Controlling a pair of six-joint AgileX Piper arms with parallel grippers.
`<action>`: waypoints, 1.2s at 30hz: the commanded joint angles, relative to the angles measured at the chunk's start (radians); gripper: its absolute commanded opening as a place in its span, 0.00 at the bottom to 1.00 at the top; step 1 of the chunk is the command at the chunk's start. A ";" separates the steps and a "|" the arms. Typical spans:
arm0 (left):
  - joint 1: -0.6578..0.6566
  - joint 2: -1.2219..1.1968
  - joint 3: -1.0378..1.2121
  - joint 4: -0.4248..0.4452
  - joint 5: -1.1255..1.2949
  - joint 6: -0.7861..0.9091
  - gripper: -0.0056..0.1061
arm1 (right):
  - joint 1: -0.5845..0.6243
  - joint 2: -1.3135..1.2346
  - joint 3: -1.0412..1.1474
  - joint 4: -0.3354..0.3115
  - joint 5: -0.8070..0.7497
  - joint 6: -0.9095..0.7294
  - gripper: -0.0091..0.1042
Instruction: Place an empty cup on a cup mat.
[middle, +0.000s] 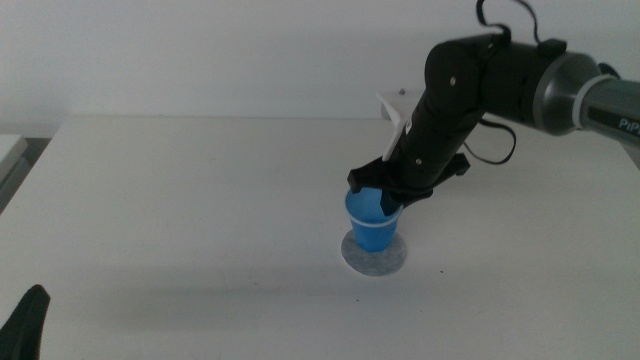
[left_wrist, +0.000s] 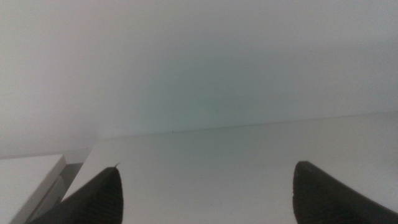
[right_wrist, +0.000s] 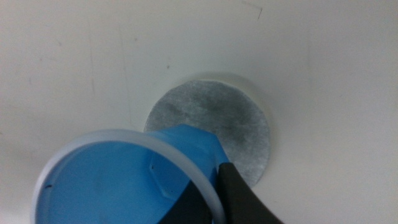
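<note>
The right gripper (middle: 385, 193) is clamping the cup (middle: 372, 221) by its rim and holding it over the mat (middle: 375, 254), so seating and letting go are remaining, while the left gripper (middle: 27, 320) is waiting with jaws apart.

Cup (right_wrist: 118, 180): bright blue plastic, smooth with a slight sheen; rim paler, whitish and rounded.
Cup mat (right_wrist: 214, 121): mottled grey, matt, with a fibrous, felt-like look; flat face, clean-cut edge.
Right gripper (middle: 385, 192), clamped on the cup's rim: dark matt jaws, apparently plastic or rubber; arm casing behind it black with a dull gloss, and a grey, satin-finished section.
Left gripper (left_wrist: 205, 193): dark jaws, wide apart, finely ribbed on their faces.
Table (middle: 180, 200): white, smooth, matt, faintly scuffed near the mat.
</note>
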 joint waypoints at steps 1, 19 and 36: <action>-0.002 -0.004 0.000 0.000 -0.005 -0.003 0.89 | 0.007 -0.002 0.021 -0.009 -0.039 0.018 0.06; -0.002 -0.004 0.000 0.000 -0.005 -0.003 0.89 | 0.005 0.063 0.025 -0.031 -0.077 0.029 0.06; -0.002 -0.004 0.000 0.000 -0.005 -0.003 0.89 | -0.009 -0.114 -0.041 -0.076 -0.017 -0.088 0.78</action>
